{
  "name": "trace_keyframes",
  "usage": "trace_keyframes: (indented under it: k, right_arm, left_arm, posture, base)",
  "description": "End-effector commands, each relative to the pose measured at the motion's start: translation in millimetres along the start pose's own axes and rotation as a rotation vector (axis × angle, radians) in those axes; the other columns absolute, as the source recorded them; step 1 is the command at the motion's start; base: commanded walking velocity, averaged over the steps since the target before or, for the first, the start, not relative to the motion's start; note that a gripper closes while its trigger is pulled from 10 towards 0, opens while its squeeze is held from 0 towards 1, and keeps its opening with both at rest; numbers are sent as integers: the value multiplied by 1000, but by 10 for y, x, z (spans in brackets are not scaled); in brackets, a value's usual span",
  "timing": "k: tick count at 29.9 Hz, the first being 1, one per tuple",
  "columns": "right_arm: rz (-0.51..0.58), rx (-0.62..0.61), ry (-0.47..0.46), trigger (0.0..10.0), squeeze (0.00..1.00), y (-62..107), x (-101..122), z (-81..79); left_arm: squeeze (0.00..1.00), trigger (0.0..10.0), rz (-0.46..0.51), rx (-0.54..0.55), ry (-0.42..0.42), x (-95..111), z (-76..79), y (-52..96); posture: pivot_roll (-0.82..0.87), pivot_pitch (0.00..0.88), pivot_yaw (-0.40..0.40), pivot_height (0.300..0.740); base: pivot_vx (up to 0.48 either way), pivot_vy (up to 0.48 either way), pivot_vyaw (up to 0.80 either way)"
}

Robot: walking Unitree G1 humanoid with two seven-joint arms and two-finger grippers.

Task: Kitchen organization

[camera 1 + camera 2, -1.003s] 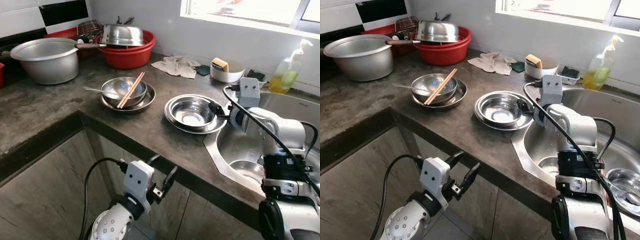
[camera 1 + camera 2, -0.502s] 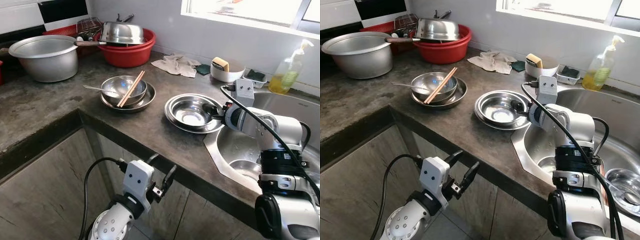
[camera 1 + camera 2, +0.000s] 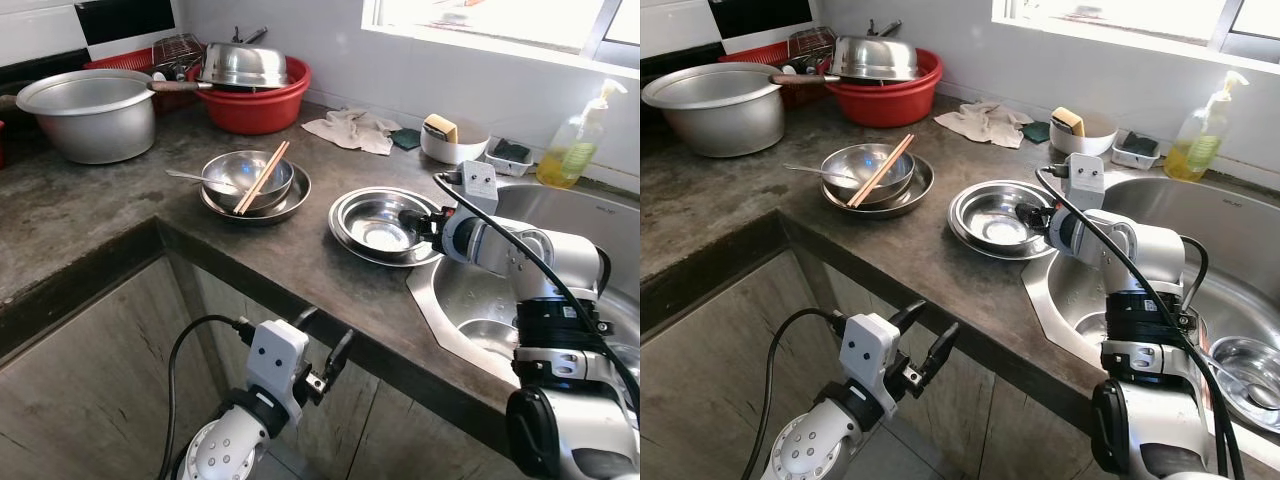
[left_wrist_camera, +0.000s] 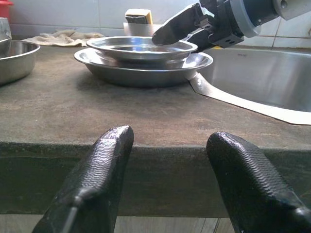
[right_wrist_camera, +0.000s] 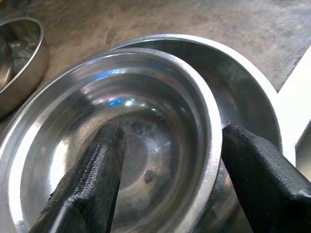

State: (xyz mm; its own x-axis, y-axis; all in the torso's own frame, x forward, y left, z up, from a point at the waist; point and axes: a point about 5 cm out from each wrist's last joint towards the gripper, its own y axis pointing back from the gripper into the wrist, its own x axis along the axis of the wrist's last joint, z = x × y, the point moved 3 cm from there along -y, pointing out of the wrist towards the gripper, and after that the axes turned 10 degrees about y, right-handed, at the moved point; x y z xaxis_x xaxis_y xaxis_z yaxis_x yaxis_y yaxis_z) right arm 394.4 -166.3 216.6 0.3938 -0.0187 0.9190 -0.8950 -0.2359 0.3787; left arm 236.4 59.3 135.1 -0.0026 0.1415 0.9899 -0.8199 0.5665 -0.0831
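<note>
A steel bowl (image 3: 378, 226) sits nested in a wider steel plate (image 3: 343, 232) on the dark counter, just left of the sink (image 3: 575, 215). My right gripper (image 3: 410, 220) reaches in from the sink side and is open. In the right wrist view its fingers straddle the bowl's near rim (image 5: 206, 145), one finger (image 5: 92, 179) inside the bowl, the other (image 5: 262, 174) outside over the plate. My left gripper (image 3: 328, 335) hangs open below the counter's front edge, holding nothing. A second steel bowl (image 3: 247, 182) with chopsticks and a spoon stands on its own plate further left.
A big aluminium pot (image 3: 90, 115) and a red basin (image 3: 258, 100) holding a steel pan stand at the back left. A cloth (image 3: 352, 130), a white bowl with a sponge (image 3: 452, 143) and a soap bottle (image 3: 573, 150) line the back. Another steel bowl (image 3: 495, 340) lies in the sink.
My right gripper has moved left from the sink edge and come down over the nested bowl's rim. The left arm has stayed where it was.
</note>
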Motion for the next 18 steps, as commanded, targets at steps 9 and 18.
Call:
trace_keyframes:
  k: [9, 18]
  right_arm:
    - [-48, 29, -6, 10000, 0, -41, -19, -62]
    - [-106, 43, -37, 10000, 0, -92, -72, -105]
  left_arm:
    - [0, 10000, 3, -5, -7, -7, 21, -12]
    - [0, 10000, 98, -77, 4, 142, 160, -69]
  posture:
    - [81, 46, -83, 740]
    - [85, 38, -86, 740]
  base:
    - [0, 0, 0]
    - [0, 0, 0]
